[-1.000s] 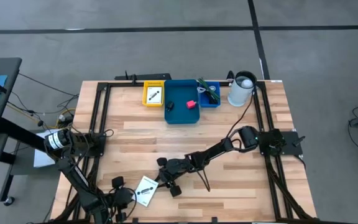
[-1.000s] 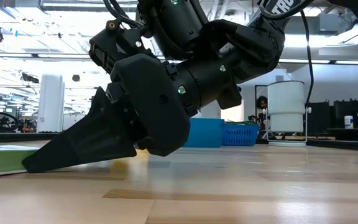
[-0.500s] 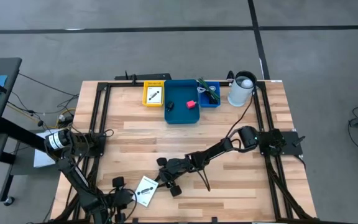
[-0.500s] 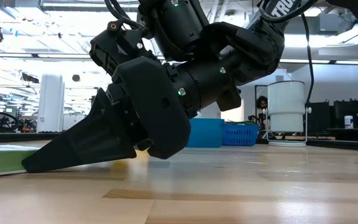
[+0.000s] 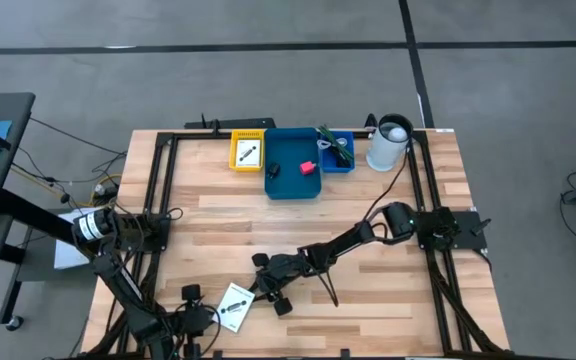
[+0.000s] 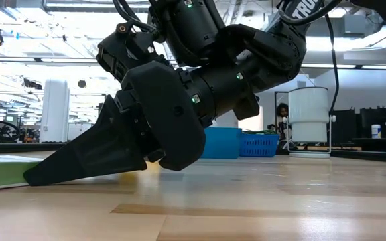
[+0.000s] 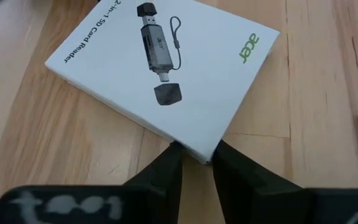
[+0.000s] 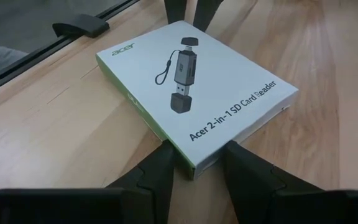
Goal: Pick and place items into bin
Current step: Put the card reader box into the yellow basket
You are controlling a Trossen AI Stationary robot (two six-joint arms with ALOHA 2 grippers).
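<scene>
The item at hand is a white flat printed box [image 5: 235, 305] showing a card reader, lying flat near the table's near edge. It fills the left wrist view [image 7: 166, 68] and the right wrist view [image 8: 191, 93]. My left gripper [image 7: 197, 163] is at its near-left corner and my right gripper [image 8: 196, 163] at the opposite corner, each shut on a corner. In the high view the right gripper [image 5: 265, 280] reaches in from the right. The blue bin [image 5: 293, 150] at the far edge holds a pink-red block [image 5: 309, 167] and a black piece [image 5: 274, 170]. My left gripper pinches one corner of the box [image 7: 199, 149] between its two fingers, coming down at a slant, one finger on each of the two sides that meet there. The box lies flat on the table. My right gripper pinches the opposite corner [image 8: 194, 163], slanting down toward the table, with a finger [image 8: 160, 168] on the green side and the other on the white side. The box stays flat on the wood.
A yellow tray [image 5: 247, 152] holding a card stands left of the bin. A small blue basket [image 5: 336, 152] with a green stringy piece and a white cylinder [image 5: 388, 143] stand right of it. Black frame rails run along the table's left and right sides.
</scene>
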